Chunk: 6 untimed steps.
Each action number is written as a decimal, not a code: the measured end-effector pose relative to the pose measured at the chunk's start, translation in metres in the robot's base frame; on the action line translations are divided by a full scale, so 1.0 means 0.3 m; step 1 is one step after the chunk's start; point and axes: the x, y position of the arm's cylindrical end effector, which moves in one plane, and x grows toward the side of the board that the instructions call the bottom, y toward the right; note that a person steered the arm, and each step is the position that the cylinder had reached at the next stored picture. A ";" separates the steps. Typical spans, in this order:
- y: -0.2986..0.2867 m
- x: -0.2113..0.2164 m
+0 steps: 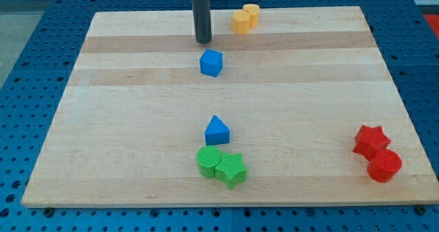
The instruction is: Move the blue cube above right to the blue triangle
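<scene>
Pale wood counter (pixel 137 122), matt plastic blocks.
The counter shows smooth, striped grain; the blue cube (pixel 211 63) and blue triangle (pixel 217 131) look matt, finely ribbed plastic; the dark rod (pixel 202 12) has a dull sheen.

Straight dark grey rod, smooth, round, blunt tip (pixel 203 41)

rod (pixel 202 5): upper part cut off by the view's top edge
yellow blocks (pixel 245 18): two touching, shapes too small to tell
green cylinder (pixel 208 161): partly covered by green star (pixel 231 169)
</scene>
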 end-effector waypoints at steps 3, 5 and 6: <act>0.000 0.226; 0.013 0.292; 0.024 0.309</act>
